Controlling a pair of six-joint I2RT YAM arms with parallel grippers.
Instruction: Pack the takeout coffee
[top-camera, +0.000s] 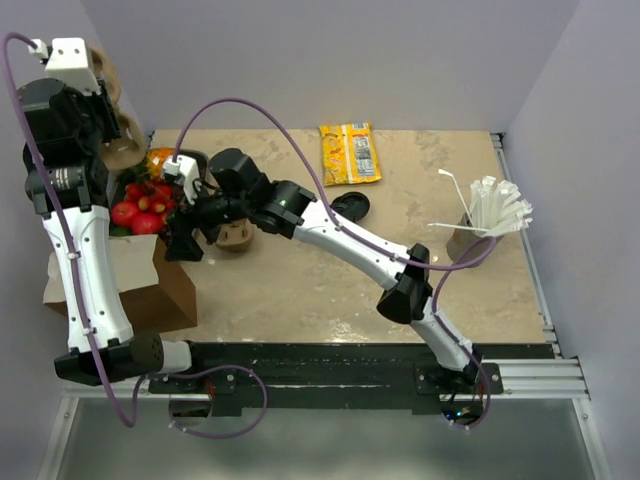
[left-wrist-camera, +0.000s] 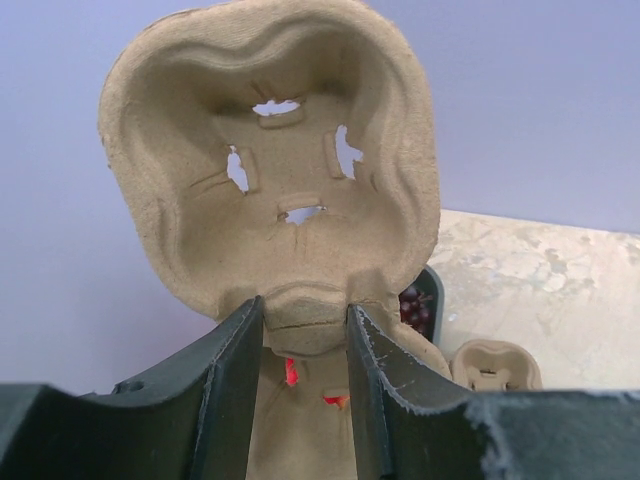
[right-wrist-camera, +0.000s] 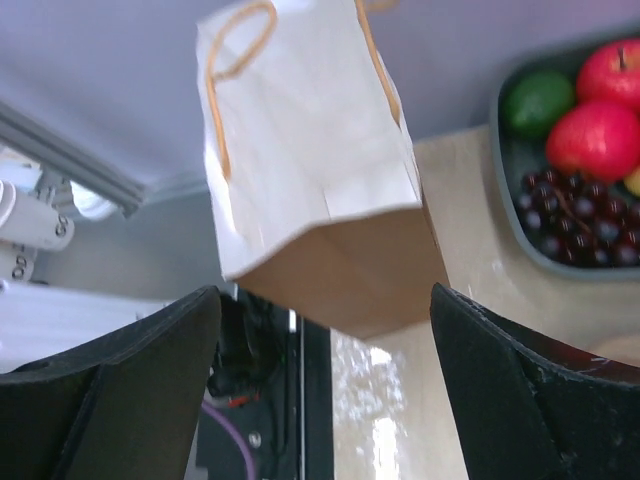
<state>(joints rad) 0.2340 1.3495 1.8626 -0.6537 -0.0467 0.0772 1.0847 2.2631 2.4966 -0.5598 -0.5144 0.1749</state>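
Note:
A tan moulded-pulp cup carrier is held up in the air, its cup sockets facing the left wrist camera. My left gripper is shut on the bridge between its two sockets; in the top view that gripper is raised at the far left with the carrier. A brown paper bag with rope handles stands at the table's near left. My right gripper hangs open just to the right of it. In the right wrist view the bag stands ahead of the open right gripper, untouched. No coffee cup shows.
A dark tray of apples and grapes lies behind the bag. A small tan moulded piece rests beside the right gripper. Farther right are a black lid, a yellow snack packet and a holder of white straws.

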